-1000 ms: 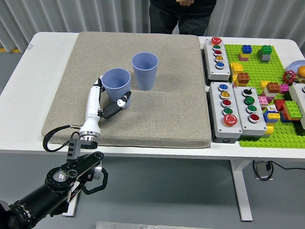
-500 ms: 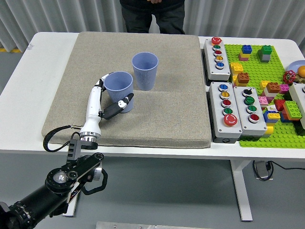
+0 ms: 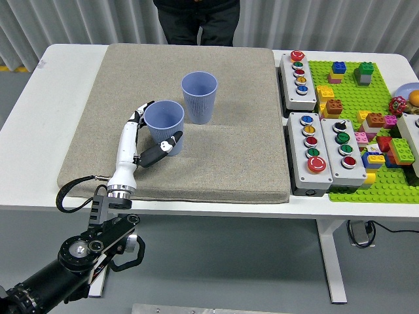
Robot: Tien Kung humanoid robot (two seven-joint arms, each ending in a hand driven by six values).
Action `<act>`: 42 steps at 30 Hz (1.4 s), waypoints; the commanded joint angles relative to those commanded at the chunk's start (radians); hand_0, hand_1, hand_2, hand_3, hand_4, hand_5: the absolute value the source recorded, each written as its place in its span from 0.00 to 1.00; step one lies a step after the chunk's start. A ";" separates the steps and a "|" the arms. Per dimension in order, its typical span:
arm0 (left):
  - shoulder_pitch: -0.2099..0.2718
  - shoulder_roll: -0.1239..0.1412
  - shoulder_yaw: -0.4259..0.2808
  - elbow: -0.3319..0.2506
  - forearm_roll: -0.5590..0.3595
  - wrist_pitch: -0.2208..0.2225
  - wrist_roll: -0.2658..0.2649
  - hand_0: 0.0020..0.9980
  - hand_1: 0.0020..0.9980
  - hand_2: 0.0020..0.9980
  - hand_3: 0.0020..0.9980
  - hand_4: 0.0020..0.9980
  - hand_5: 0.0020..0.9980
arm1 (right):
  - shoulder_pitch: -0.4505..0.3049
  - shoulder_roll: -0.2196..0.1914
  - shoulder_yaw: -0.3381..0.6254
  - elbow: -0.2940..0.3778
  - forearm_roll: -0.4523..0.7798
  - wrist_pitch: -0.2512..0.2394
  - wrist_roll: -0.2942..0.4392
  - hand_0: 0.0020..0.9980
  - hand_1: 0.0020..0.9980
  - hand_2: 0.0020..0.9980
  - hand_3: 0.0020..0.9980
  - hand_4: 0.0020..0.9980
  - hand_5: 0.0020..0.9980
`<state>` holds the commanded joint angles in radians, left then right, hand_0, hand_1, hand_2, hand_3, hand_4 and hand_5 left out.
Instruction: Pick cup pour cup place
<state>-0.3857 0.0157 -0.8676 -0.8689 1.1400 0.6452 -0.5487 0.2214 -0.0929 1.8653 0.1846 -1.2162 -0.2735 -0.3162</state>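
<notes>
1. The fingers [image 3: 140, 110] of the left hand [image 3: 145, 134] curve around the near cup [image 3: 163, 126] – the white ones lie along its left side, and the black thumb [image 3: 159, 152] presses at its lower front, so the cup sits within a closing grasp. Whether the grip is fully tight cannot be told from here.
2. The left arm [image 3: 85, 245] comes in from the lower left corner, black at the joints, with a white forearm reaching up over the near edge of the grey mat [image 3: 216, 163]. A black cable [image 3: 69, 193] loops beside the wrist.
3. The near cup is a light blue, ribbed one, standing upright on the mat, left of the mat's middle.
4. Just behind it and to the right stands a second blue cup [image 3: 199, 97] – also upright, open mouth up, very close to the first but apparently not touching.
5. The mat covers most of the white table [image 3: 39, 98].
6. To the right of the mat lie three grey button boxes [image 3: 311, 150] with coloured buttons, and beyond them a green baseplate [image 3: 373, 98] strewn with toy bricks.
7. At the far edge a person in dark clothes [image 3: 196, 19] stands behind the table; no hands show.
</notes>
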 joint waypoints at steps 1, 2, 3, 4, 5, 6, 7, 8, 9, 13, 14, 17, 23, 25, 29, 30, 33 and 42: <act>0.002 0.001 -0.001 -0.003 0.004 -0.003 0.003 0.80 0.84 1.00 0.98 0.97 0.42 | 0.000 0.000 0.000 0.000 0.000 0.000 0.000 0.68 0.62 0.58 0.57 0.00 0.18; 0.005 0.003 -0.003 -0.008 0.012 -0.009 0.010 0.80 0.84 1.00 0.98 0.97 0.42 | -0.001 0.000 0.000 0.000 0.001 0.000 0.001 0.68 0.62 0.58 0.57 0.00 0.18; 0.008 0.004 -0.004 -0.014 0.019 -0.013 0.015 0.80 0.84 1.00 0.98 0.97 0.42 | -0.001 -0.001 0.000 0.000 0.000 0.000 0.000 0.68 0.62 0.58 0.57 0.00 0.18; 0.011 0.006 -0.005 -0.019 0.023 -0.017 0.018 0.80 0.84 1.00 0.98 0.97 0.42 | -0.002 -0.001 0.000 0.000 0.000 0.000 0.001 0.68 0.62 0.58 0.57 0.00 0.18; 0.015 0.007 -0.005 -0.023 0.025 -0.019 0.021 0.80 0.84 1.00 0.98 0.97 0.42 | -0.003 -0.002 0.000 0.000 0.000 0.000 0.001 0.68 0.62 0.58 0.57 0.00 0.18; 0.017 0.008 -0.006 -0.027 0.030 -0.022 0.024 0.80 0.84 1.00 0.98 0.97 0.42 | -0.003 -0.002 0.001 0.000 0.000 0.000 0.001 0.68 0.62 0.58 0.57 0.00 0.18; 0.019 0.008 -0.007 -0.029 0.033 -0.024 0.026 0.82 0.86 1.00 1.00 0.99 0.44 | -0.004 -0.002 0.001 0.000 -0.001 0.000 0.000 0.68 0.62 0.58 0.57 0.00 0.18; 0.025 0.011 -0.007 -0.036 0.037 -0.029 0.031 0.82 0.86 1.00 1.00 0.99 0.44 | -0.006 -0.003 0.003 0.000 -0.005 0.000 -0.001 0.68 0.62 0.58 0.57 0.00 0.18; 0.026 0.012 -0.008 -0.037 0.038 -0.030 0.031 0.82 0.86 1.00 1.00 0.99 0.44 | -0.006 -0.003 0.004 0.000 -0.006 0.000 -0.001 0.68 0.62 0.58 0.57 0.00 0.18; 0.048 0.021 -0.011 -0.068 0.055 -0.042 0.045 0.84 0.88 1.00 1.00 1.00 0.49 | -0.011 -0.003 0.007 0.000 -0.012 0.000 -0.002 0.68 0.62 0.58 0.57 0.00 0.18; 0.052 0.022 -0.012 -0.072 0.058 -0.044 0.047 0.84 0.88 1.00 1.00 1.00 0.49 | -0.011 -0.003 0.008 0.000 -0.012 0.000 -0.002 0.68 0.62 0.58 0.57 0.00 0.18; 0.063 0.026 -0.017 -0.090 0.070 -0.049 0.053 0.84 0.88 1.00 1.00 1.00 0.49 | -0.013 -0.003 0.013 0.001 -0.018 -0.001 -0.003 0.68 0.62 0.58 0.57 0.00 0.18; 0.082 0.039 -0.035 -0.117 0.093 -0.052 0.060 0.86 0.89 1.00 1.00 1.00 0.50 | -0.013 -0.004 0.016 0.002 -0.014 -0.002 -0.004 0.68 0.62 0.58 0.57 0.00 0.18; 0.092 0.045 -0.042 -0.130 0.097 -0.051 0.061 0.87 0.90 1.00 1.00 1.00 0.51 | -0.012 -0.004 0.016 0.002 -0.014 -0.002 -0.004 0.68 0.62 0.58 0.57 0.00 0.18; 0.115 0.062 -0.058 -0.168 0.102 -0.051 0.060 0.87 0.90 1.00 1.00 1.00 0.51 | -0.011 -0.004 0.018 0.002 -0.014 -0.002 -0.004 0.68 0.62 0.58 0.57 0.00 0.18; 0.119 0.065 -0.060 -0.176 0.102 -0.051 0.060 0.87 0.90 1.00 1.00 1.00 0.51 | -0.011 -0.004 0.019 0.002 -0.016 -0.001 -0.004 0.68 0.62 0.58 0.57 0.00 0.18; 0.124 0.076 -0.061 -0.194 0.107 -0.054 0.063 0.88 0.91 1.00 1.00 1.00 0.51 | -0.011 -0.003 0.020 0.002 -0.016 0.000 -0.004 0.68 0.62 0.58 0.57 0.00 0.18; 0.170 0.130 -0.093 -0.316 0.124 -0.059 0.093 0.88 0.91 1.00 1.00 1.00 0.54 | -0.007 -0.004 0.027 0.002 -0.018 0.002 -0.003 0.68 0.62 0.58 0.57 0.00 0.18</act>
<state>-0.2157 0.1457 -0.9606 -1.1850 1.2643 0.5859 -0.4561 0.2143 -0.0969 1.8921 0.1862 -1.2340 -0.2719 -0.3194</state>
